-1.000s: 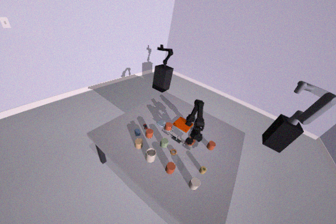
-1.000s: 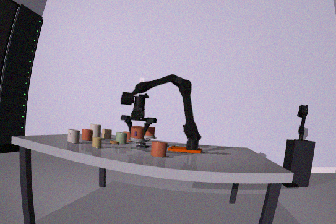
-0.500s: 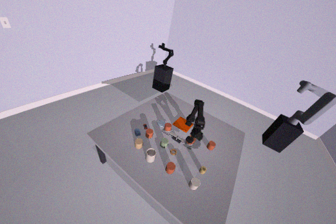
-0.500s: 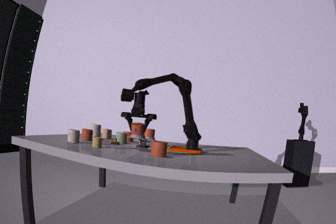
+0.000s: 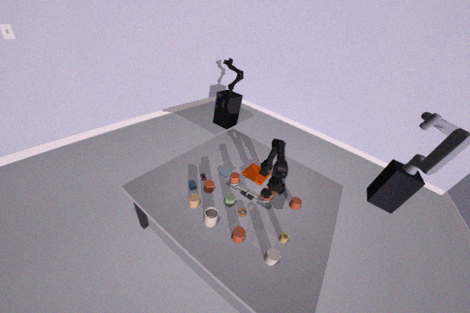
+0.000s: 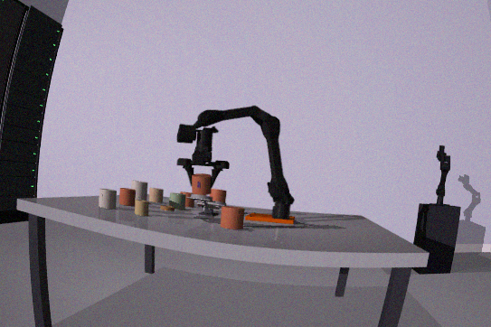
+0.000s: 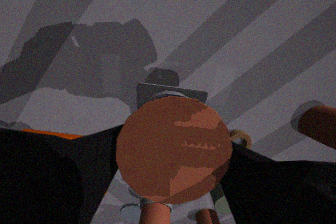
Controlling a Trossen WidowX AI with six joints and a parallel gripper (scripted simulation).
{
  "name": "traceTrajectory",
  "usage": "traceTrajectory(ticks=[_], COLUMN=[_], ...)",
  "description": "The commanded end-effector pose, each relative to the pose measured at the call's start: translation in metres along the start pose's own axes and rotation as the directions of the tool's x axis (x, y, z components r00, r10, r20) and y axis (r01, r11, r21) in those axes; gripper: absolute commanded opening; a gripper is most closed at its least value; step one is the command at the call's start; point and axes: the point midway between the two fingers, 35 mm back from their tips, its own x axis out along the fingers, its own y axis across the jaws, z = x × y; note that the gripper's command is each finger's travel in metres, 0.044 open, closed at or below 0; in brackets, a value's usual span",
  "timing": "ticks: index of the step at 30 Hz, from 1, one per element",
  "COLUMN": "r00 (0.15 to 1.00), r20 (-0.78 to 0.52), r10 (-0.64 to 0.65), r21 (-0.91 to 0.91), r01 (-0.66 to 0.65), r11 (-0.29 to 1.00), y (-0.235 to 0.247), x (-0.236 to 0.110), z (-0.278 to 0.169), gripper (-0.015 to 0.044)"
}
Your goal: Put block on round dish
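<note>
My gripper (image 5: 267, 193) (image 6: 202, 182) (image 7: 170, 130) is shut on an orange-red cup (image 5: 267, 197) (image 6: 201, 186) (image 7: 155, 155), held upright. In the exterior view its bottom is just above one end of the silvery balance (image 5: 257, 199) (image 6: 206, 207). The other orange-red cup (image 5: 235, 178) (image 6: 218, 195) (image 7: 155, 215) stands on the far end of the balance. The pale blue round dish (image 5: 225, 172) (image 7: 130, 212) lies flat beside that far end, with no cup above it. No block shows under the held cup; what is beneath it is hidden.
A green cup (image 5: 229, 199) (image 6: 177, 200) and a tan ring (image 5: 242, 212) (image 7: 241, 138) are near the balance. An orange-red cup (image 5: 295, 203) (image 6: 232, 218) stands on the arm's other side. Several other cups stand farther off. The orange plate (image 5: 253, 173) (image 6: 269, 219) is at the arm's base.
</note>
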Motion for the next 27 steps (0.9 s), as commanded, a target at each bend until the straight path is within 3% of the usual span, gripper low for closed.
traceTrajectory(ticks=[1, 27], r00=[1.000, 1.000], r20=[0.024, 0.024], r10=[-0.021, -0.021], r21=[-0.009, -0.009], r01=[0.021, 0.021], r11=[1.000, 1.000], y=[-0.003, 0.000], x=[-0.010, -0.044], z=[0.006, 0.003], gripper=[0.0000, 0.0000])
